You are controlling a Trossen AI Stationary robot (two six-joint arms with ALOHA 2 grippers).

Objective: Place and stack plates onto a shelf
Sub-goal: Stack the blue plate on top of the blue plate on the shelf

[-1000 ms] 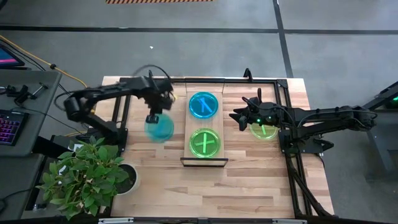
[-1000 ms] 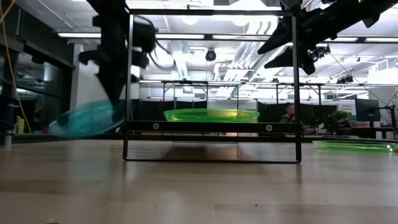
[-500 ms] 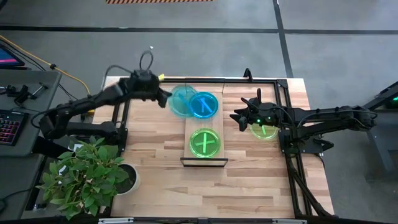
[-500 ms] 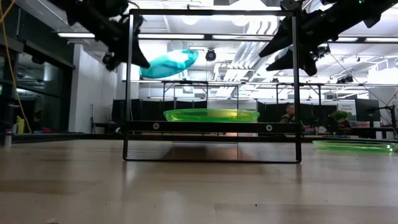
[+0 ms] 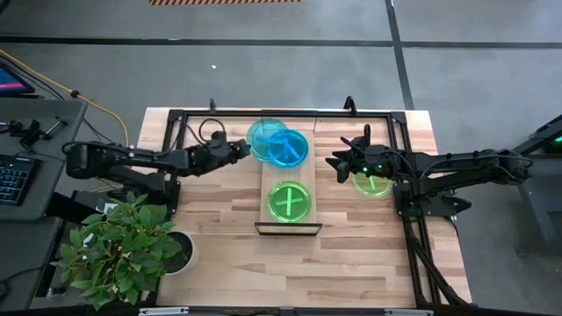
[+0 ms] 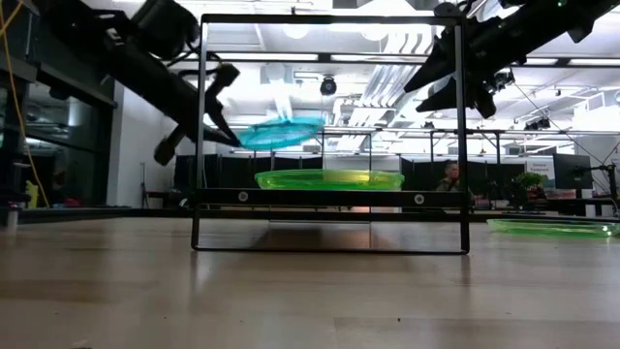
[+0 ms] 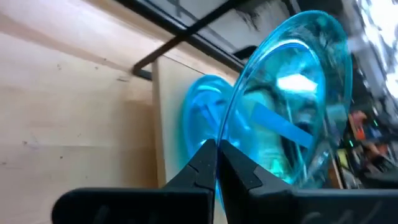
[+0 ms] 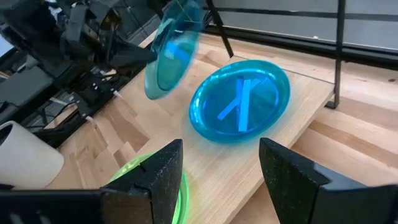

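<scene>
Cyan plate (image 5: 262,138) I'm carrying in the left jaws (image 5: 239,147), pinched shut on its rim, is now leveling over the shelf's (image 5: 289,223) blue plate (image 5: 288,149) after swinging up from the table, right jaws (image 5: 336,163) idling open.

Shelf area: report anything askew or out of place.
Nothing is spilled or damaged. One cyan plate is off the shelf, held in the left end effector above the cyan plate already on it. That is mid-placement, not a fault.
</scene>
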